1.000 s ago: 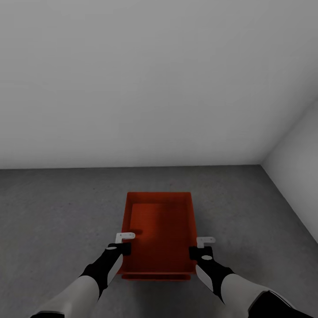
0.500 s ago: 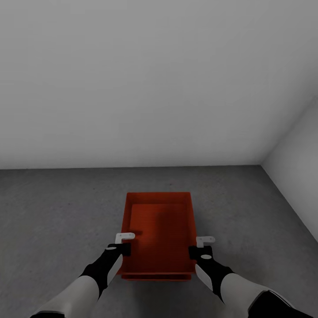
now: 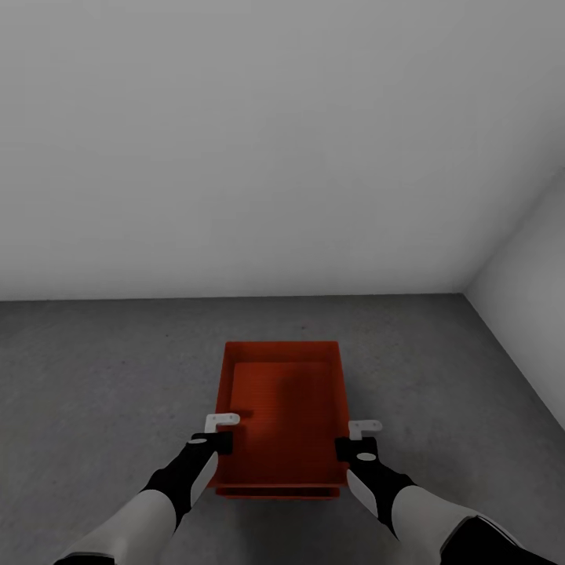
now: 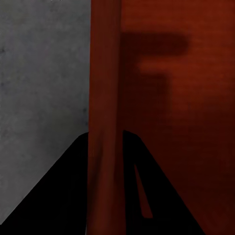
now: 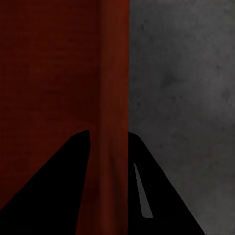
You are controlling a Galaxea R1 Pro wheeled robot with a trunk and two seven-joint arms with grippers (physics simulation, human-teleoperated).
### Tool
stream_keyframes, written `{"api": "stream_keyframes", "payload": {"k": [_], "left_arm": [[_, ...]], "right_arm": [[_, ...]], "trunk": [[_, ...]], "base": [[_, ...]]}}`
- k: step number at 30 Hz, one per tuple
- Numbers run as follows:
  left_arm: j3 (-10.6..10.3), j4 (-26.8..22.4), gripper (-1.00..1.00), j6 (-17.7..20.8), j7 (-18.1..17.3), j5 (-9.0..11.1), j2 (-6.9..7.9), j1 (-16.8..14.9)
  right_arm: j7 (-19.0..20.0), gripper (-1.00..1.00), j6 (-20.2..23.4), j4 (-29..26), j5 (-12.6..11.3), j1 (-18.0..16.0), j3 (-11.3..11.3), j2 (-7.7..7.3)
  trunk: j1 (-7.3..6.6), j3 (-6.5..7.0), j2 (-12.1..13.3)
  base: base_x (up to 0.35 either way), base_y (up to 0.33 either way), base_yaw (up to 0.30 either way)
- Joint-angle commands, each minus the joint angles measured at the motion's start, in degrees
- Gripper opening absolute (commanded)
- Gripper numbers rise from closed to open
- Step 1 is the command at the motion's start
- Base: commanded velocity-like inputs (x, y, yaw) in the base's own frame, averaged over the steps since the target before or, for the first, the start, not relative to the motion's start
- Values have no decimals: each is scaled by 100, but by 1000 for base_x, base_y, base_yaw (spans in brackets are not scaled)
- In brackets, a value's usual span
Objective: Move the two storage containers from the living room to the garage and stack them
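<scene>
I am in the garage. A red-orange storage container (image 3: 286,408) lies open side up in front of me, over the dark grey floor (image 3: 102,369). Under its near edge shows a thin red strip, the rim of a second storage container (image 3: 275,493); the rest of that one is hidden. My left gripper (image 3: 220,439) straddles the upper container's left wall (image 4: 105,98), with a finger on each side and shut on it. On the opposite side, my right gripper (image 3: 353,445) is shut on the right wall (image 5: 115,73) in the same way.
A plain white wall (image 3: 235,157) rises just beyond the containers. A second white wall (image 3: 526,298) closes the corner at the right. Speckled concrete runs to the left and right of the bins.
</scene>
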Motion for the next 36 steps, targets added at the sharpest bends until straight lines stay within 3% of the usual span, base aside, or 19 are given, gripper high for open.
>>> {"api": "stream_keyframes", "payload": {"k": [1,7,8,9,36], "left_arm": [[-48,28,-100,40,46,-33,1,6],[-48,30,-100,40,45,-35,1,6],[-48,32,-100,42,44,-32,1,6],[-48,34,100,46,46,-32,1,6],[-45,27,100,49,59,-27,8,6]], "right_arm": [[-8,-100,-180,5,44,1,-144,-32],[-8,-100,-175,5,40,1,-152,-33],[-8,100,-175,5,40,1,-152,-33],[-9,100,-178,5,40,1,-153,-33],[-7,100,-175,5,39,1,-162,-33]], "trunk": [[58,-5,0],[58,-5,0],[58,-5,0],[58,-5,0],[58,-5,0]], "base": [[0,0,0],[0,0,0],[0,0,0],[0,0,0],[0,0,0]]}}
